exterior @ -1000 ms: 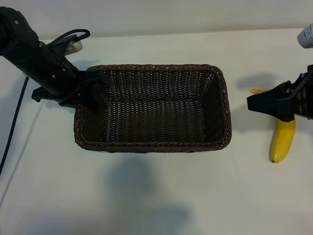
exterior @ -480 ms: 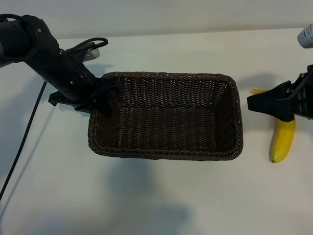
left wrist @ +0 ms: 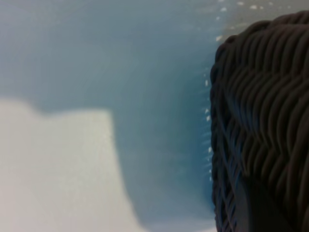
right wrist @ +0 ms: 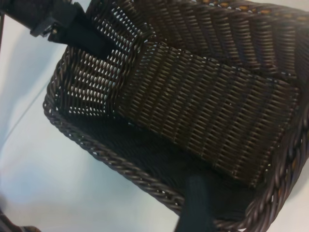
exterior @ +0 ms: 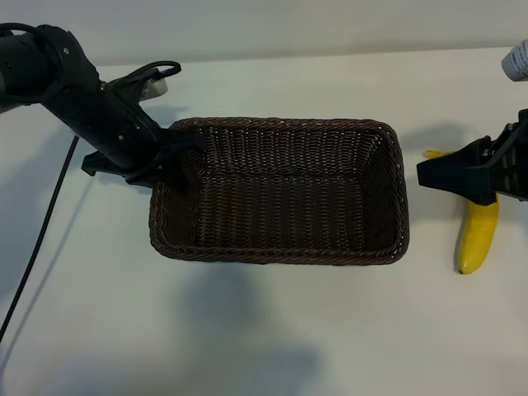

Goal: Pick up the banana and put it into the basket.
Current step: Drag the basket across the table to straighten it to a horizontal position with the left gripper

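Observation:
The dark brown wicker basket (exterior: pixel 280 257) sits mid-table. My left gripper (exterior: pixel 176 157) is shut on its left end wall, one finger inside and one outside. The left wrist view shows that woven wall (left wrist: pixel 260 121) close up on the right and the shadowed table on the left. The yellow banana (exterior: pixel 478 239) lies on the table to the right of the basket, its middle hidden under my right gripper (exterior: pixel 422 173), which hovers open and empty above it, pointing at the basket. In the right wrist view the basket (right wrist: pixel 120 166) lies ahead, with the left gripper (right wrist: pixel 104 48) at its far wall and one finger (right wrist: pixel 195 203) of the right gripper's own pair in front.
A white and grey object (exterior: pixel 518 58) stands at the far right edge. A black cable (exterior: pixel 41 206) trails down from the left arm. Bare white table (exterior: pixel 272 338) lies in front of the basket.
The left gripper has dragged the basket to the right, closer to the banana, and it now sits nearly still. The right gripper and the banana have not moved.

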Controlling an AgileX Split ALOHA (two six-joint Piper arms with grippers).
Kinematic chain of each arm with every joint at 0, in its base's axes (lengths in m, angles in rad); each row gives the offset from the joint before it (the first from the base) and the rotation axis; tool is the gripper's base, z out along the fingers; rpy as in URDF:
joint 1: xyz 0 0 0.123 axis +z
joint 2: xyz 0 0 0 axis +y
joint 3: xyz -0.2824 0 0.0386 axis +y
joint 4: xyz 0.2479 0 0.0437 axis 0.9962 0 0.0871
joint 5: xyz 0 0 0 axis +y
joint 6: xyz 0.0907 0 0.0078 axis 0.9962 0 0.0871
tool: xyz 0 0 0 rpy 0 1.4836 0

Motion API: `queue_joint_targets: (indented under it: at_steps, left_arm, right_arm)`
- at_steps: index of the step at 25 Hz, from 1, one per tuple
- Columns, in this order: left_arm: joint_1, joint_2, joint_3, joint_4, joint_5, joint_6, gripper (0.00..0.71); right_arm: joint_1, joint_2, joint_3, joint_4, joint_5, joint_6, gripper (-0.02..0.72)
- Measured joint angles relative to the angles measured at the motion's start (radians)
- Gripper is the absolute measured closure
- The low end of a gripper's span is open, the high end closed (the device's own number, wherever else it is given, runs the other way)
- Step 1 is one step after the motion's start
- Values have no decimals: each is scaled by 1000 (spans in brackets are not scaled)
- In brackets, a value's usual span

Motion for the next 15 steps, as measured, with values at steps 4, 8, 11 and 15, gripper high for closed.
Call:
queue_joint_targets:
  at_steps: [4, 8, 11, 15]
  left_arm:
    - [0, 0, -1, -16, -18, -1, 419]
    - [0, -3, -3, -20, 8, -2, 237]
    - [0, -13, -22, -12, 50, -2, 168]
    - [0, -49, -63, 2, 122, -10, 149]
  right_arm:
    - [0, 0, 0, 0, 0, 0, 125]
    - [0, 0, 0, 0, 0, 0, 125]
    - [0, 0, 0, 0, 0, 0, 125]
    - [0, 0, 0, 0, 0, 0, 125]
